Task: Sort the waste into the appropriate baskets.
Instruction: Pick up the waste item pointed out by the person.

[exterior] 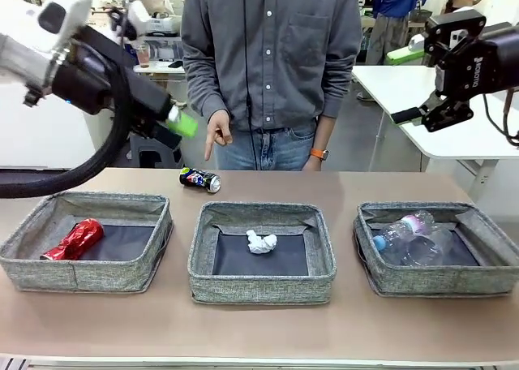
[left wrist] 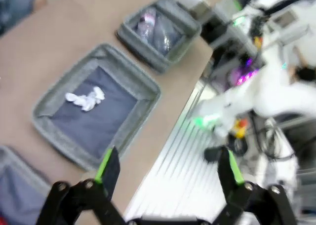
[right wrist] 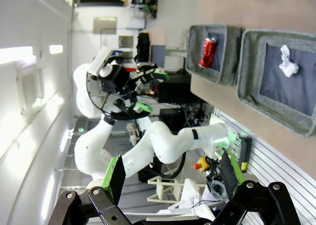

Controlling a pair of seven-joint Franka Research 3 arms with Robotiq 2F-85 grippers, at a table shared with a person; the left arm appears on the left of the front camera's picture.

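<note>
A tan, smooth worktop is seen in a busy workroom, with white tables behind and a person in a grey shirt standing at the far side, one hand pointing downward.

Three shallow square baskets of grey woven fabric are set in a row near the robot's edge. In the left basket a shiny red can lies on its side, crumpled, its long axis running diagonally from the near left to the far right. In the middle basket a crumpled white paper ball rests on the dark floor. In the right basket clear plastic bottles lie on their sides, one cap end pointing left.

A dark blue-black can lies on its side on the bare worktop beyond the baskets, just below the pointing hand, its long axis roughly left to right.

The left gripper is raised above the worktop, its fingers wide apart and empty. The right gripper is likewise raised, fingers apart, nothing between them.
</note>
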